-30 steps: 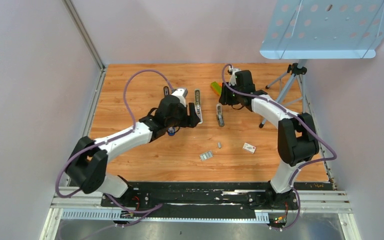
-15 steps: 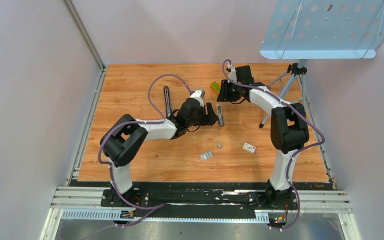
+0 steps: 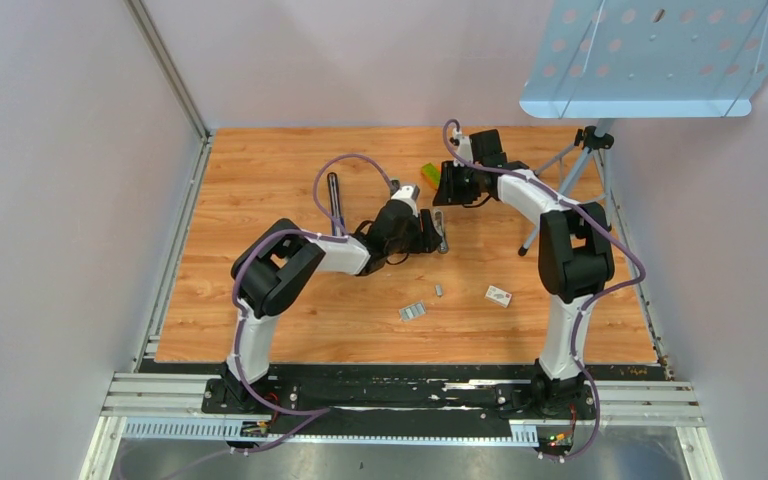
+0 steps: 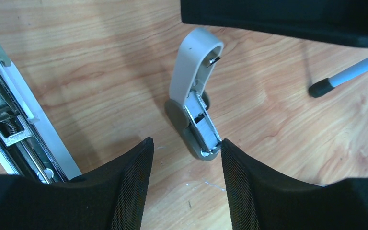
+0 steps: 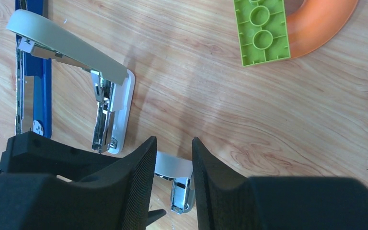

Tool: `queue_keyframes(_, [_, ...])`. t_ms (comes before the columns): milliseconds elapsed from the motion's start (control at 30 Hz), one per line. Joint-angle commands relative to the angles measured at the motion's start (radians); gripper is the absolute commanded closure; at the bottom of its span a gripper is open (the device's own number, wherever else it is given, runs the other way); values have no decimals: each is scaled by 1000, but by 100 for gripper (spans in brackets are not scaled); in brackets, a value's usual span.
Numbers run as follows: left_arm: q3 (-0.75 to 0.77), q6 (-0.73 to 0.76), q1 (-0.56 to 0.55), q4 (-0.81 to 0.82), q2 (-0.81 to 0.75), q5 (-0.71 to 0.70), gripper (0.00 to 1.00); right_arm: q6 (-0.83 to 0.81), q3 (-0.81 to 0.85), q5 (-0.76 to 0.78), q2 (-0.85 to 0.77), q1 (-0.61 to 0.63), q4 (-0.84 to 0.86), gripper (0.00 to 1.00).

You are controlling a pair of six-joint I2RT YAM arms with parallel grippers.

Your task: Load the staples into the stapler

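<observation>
Silvery staples (image 3: 413, 312) show only from above; both wrist views show jaws apart near the grey stapler (image 4: 188, 72).

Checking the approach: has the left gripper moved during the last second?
Yes. The left gripper has shifted right, up to the small grey stapler, which stayed put.

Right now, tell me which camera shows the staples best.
The top external view: the staples lie unobstructed, though small, on the table. Neither wrist view shows them at all.
</observation>
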Motion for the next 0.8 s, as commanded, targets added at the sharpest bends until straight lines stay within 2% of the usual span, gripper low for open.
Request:
queue_keyframes(0, [39,0,-5,21,31,-14,44,-22,37,-24,27,-19,-48,64])
queue_keyframes(200, [60,16,-5,18,68,-11,46,-29,36,-23,31,-19,-53,66])
queue_keyframes(567, [80,27,-5,-27,106,-31,56,-45,24,-23,20,-21,-71,69])
queue_keyframes(767, [89,37,-5,-53,115,-45,59,-54,0,-20,-20,-20,-88,72])
